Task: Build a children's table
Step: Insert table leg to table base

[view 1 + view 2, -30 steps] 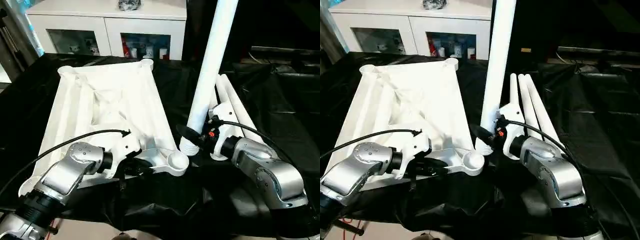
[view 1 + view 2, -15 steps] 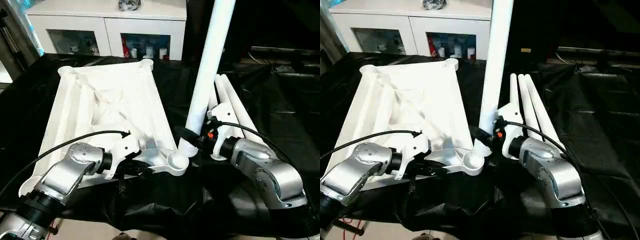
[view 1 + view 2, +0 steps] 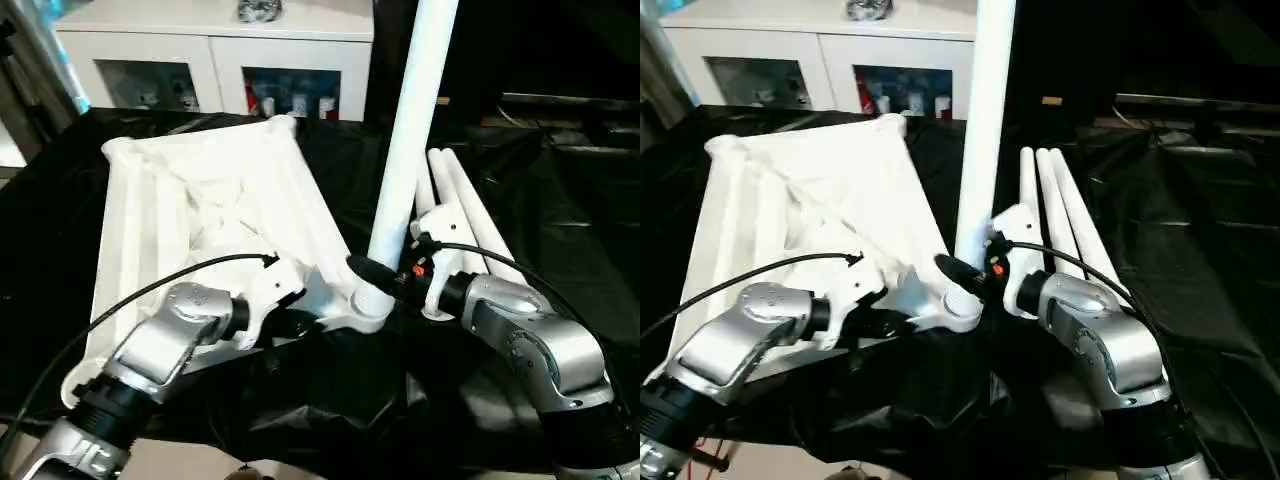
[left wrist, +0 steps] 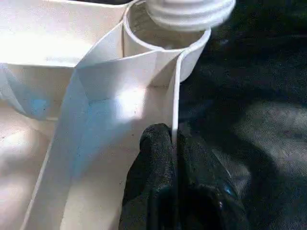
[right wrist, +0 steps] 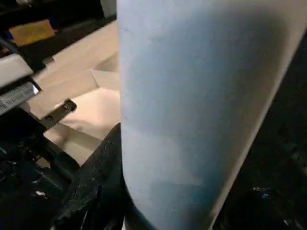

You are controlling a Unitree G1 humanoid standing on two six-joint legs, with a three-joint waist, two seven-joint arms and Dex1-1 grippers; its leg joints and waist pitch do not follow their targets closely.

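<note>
The white tabletop lies underside up on the black cloth. My left gripper is shut on the thin rim of its near right corner, just left of the round corner socket. In my right gripper, which is shut on it, a long white leg stands nearly upright. Its ribbed lower end sits at the mouth of that socket. One black finger presses against the leg's side.
Three spare white legs lie side by side on the cloth behind my right arm. A white glass-door cabinet stands behind the table. Black cloth covers the whole work surface.
My left gripper has closed on the tabletop's rim and swung the near corner to the right. The leg's lower end now meets the corner socket.
</note>
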